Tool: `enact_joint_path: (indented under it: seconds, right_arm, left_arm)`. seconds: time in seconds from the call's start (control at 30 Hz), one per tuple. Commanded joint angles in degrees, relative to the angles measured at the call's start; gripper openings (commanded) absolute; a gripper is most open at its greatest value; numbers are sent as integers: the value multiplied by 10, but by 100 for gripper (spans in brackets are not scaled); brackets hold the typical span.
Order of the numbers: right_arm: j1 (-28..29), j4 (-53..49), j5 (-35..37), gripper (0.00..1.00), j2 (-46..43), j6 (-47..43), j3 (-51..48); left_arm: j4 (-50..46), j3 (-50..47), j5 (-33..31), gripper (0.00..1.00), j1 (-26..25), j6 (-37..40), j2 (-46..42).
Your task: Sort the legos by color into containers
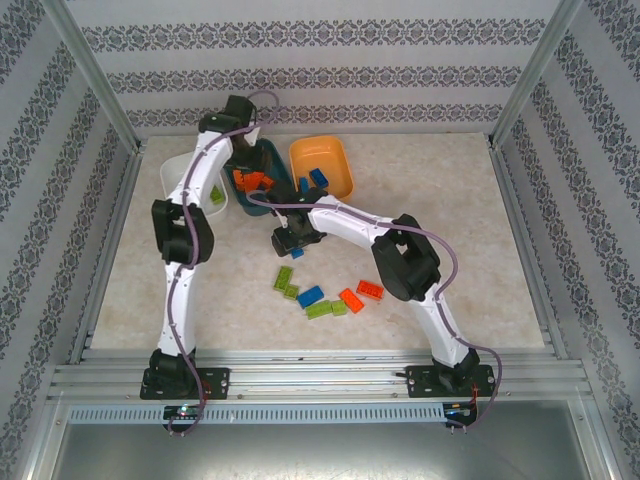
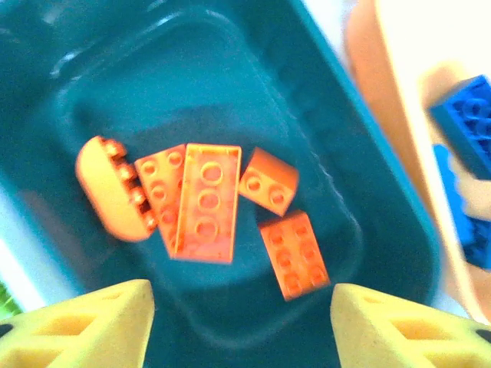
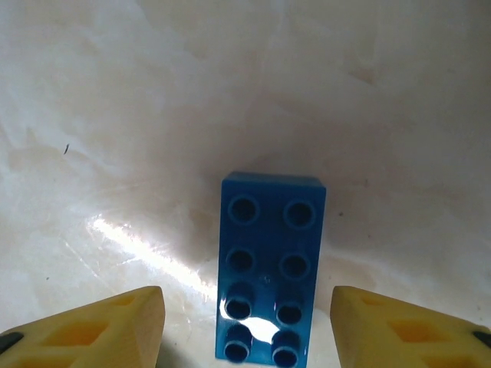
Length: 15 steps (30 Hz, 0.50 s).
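Left gripper [image 2: 242,322] spread, empty, over orange bricks [image 2: 207,199] in teal tub [image 2: 368,169], frame centre. Right gripper [image 3: 247,322] spread astride blue brick [image 3: 270,253], not touching.

Three tubs, and bricks in three colours, as we count them.
We count one white tub [image 1: 172,176], one teal tub [image 2: 153,77] and one orange tub [image 1: 341,160]. The teal holds five orange bricks [image 2: 207,201], the orange two blue bricks [image 1: 318,177], the white one green brick [image 1: 217,195]. Loose on the tabletop [image 1: 450,220]: two orange [image 1: 370,290], two blue [image 3: 272,268], about four green [image 1: 318,310].
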Motion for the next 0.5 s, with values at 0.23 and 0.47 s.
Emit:
enact_joint_path:
  seconds: [0.23,0.47]
  right_arm:
    - [-11,-9,30,43,40,-6,24]
    - [-20,13,31,34,-7,5,-22]
  left_arm:
    - [62,-253,-10,70,14,-5,-335]
    - [112,-449,42,73,13,-18,-539]
